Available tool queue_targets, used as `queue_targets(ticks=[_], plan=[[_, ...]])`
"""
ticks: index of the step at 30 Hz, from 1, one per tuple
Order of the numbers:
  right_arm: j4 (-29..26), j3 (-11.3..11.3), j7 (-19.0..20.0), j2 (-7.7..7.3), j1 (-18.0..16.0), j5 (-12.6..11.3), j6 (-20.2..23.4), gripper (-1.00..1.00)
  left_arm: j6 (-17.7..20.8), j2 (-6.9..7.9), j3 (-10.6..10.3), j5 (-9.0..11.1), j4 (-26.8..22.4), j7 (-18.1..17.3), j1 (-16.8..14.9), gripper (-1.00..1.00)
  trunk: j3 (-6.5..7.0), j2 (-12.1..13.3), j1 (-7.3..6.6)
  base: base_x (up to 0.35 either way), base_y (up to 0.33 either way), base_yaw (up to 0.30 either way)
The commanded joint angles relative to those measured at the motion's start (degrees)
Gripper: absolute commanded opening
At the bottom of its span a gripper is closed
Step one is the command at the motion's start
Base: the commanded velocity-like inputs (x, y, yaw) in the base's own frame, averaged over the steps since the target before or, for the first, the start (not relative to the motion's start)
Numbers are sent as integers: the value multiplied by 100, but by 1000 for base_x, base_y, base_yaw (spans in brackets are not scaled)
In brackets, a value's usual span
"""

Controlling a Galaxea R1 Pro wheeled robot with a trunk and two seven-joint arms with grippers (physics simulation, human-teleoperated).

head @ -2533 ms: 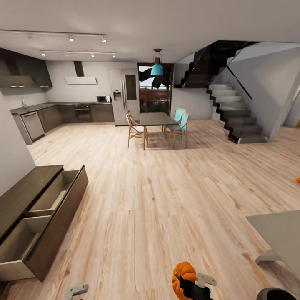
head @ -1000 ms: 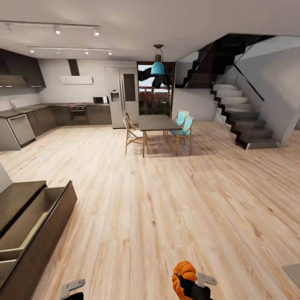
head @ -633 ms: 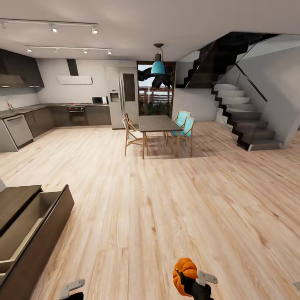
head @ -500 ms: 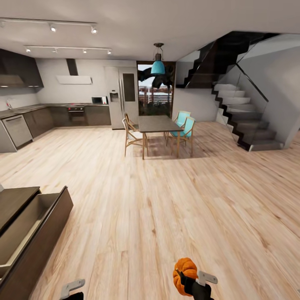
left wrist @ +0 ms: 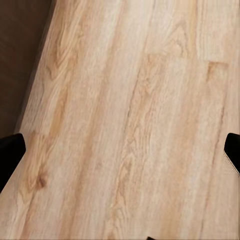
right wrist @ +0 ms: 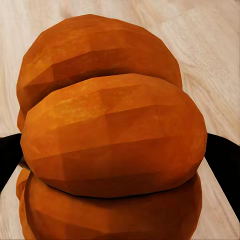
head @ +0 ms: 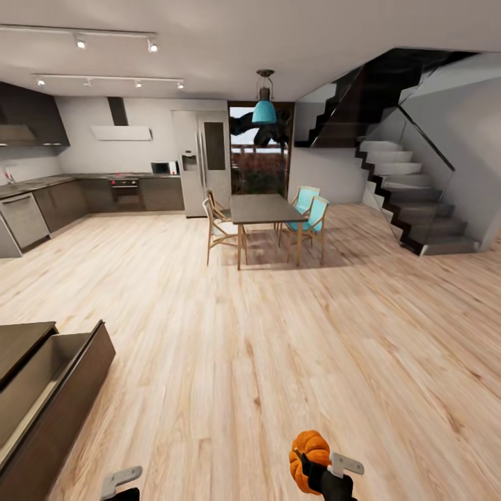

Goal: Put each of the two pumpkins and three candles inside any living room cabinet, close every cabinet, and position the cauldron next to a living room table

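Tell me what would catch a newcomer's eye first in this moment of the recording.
The orange pumpkin held in the right gripper at the bottom of the head view, its ribbed body swelling between the dark fingers in the right wrist view. Next, the dark brown cabinet at lower left with a drawer standing open. Farther off, the dining table with turquoise chairs stands under a teal pendant lamp.
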Motion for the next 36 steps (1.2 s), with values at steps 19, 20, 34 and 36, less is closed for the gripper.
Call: queue_targets(ticks=[19, 20, 34, 36], plan=[[-3, 51, -30, 0, -5, 2, -18, -100, -17, 3, -46, 49, -3, 25, -3, 100, -7, -5, 3, 284, 0, 0], [-3, 51, -30, 0, -6, 6, -18, -100, -19, 3, -46, 49, -3, 25, -3, 100, -7, -5, 3, 329, 0, 0], [-3, 51, -30, 0, -5, 4, -18, -100, -15, 3, -48, 49, -3, 23, -3, 100, -7, -5, 3, 330, 0, 0], [-3, 51, -30, 0, -5, -4, -18, -100, -14, 3, -47, 49, -3, 22, -3, 100, -9, -5, 3, 331, 0, 0]])
